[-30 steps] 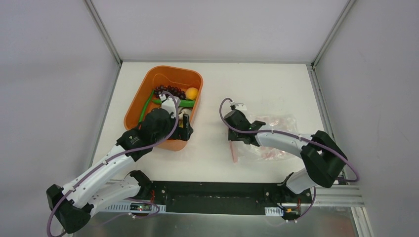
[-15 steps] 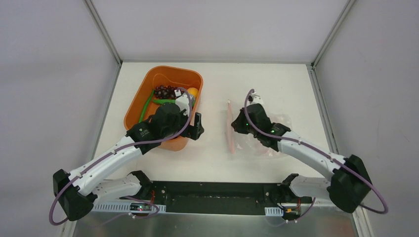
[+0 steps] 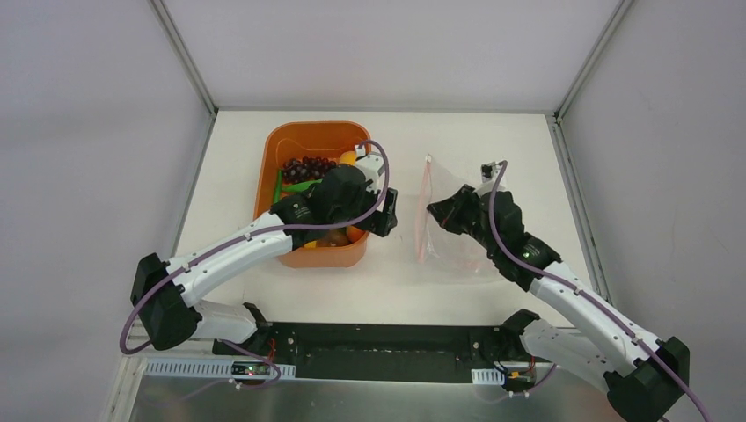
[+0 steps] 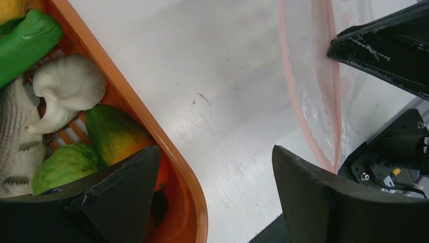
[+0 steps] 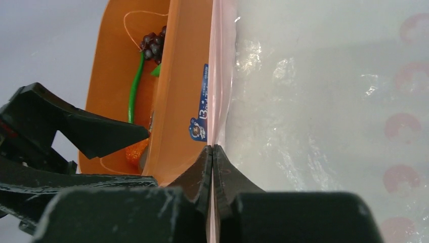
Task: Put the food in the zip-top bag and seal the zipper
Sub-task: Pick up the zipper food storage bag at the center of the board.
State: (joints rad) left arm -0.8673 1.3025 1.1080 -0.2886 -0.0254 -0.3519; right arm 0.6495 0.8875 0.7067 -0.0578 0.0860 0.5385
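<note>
The food lies in the orange basket (image 3: 308, 127): a dark grape bunch (image 3: 306, 167), a green pod (image 4: 25, 38), a green-yellow fruit (image 4: 114, 134) and a grey fish (image 4: 15, 136). My left gripper (image 4: 217, 197) is open and straddles the basket's right wall (image 4: 184, 167), one finger inside and one outside. The clear zip-top bag (image 3: 457, 251) lies to the right of the basket. Its pink zipper (image 3: 426, 189) runs along the edge that faces the basket. My right gripper (image 5: 213, 152) is shut on that zipper edge (image 5: 218, 76).
The basket stands close to the bag, with a narrow strip of white table (image 4: 227, 76) between them. The two grippers (image 3: 384, 214) (image 3: 437, 214) are a short way apart. Grey walls enclose the table on three sides.
My left gripper swung right across the basket to its right wall, and the basket turned and shifted right. My right gripper carried the bag's zipper edge up and to the right.
</note>
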